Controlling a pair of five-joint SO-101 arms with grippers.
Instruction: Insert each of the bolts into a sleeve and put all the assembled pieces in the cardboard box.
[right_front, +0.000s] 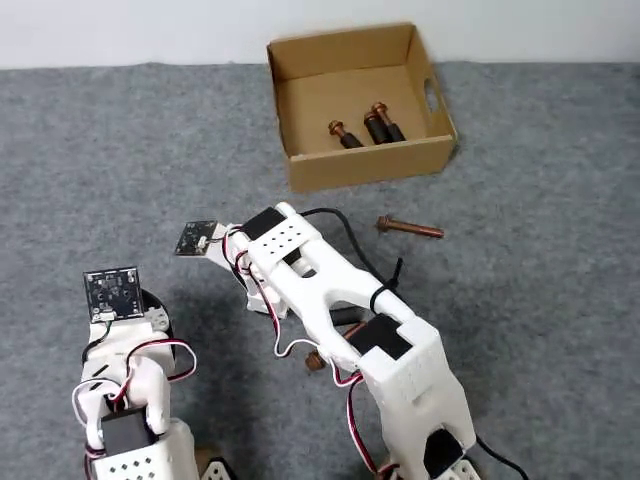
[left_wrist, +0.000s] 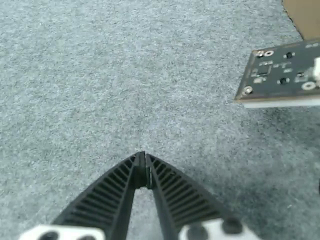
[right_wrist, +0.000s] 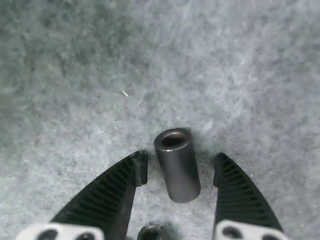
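A dark metal sleeve (right_wrist: 177, 170) lies on the grey carpet between the fingers of my right gripper (right_wrist: 181, 161), which is open around it without touching it. The round end of another small piece (right_wrist: 150, 233) lies close in front of the sleeve; what it is cannot be told. My left gripper (left_wrist: 145, 169) is shut on nothing, low over bare carpet. A copper bolt (right_front: 410, 228) lies loose in front of the cardboard box (right_front: 365, 168). Three assembled pieces (right_front: 365, 128) lie inside the box. A copper bolt head (right_front: 314, 361) peeks out from under the right arm (right_front: 330, 290).
The right arm's camera board (left_wrist: 282, 75) hangs in front of my left gripper. A corner of the cardboard box (left_wrist: 306, 15) lies beyond it. The left arm (right_front: 125, 350) stands at the near left. A white wall runs behind the box.
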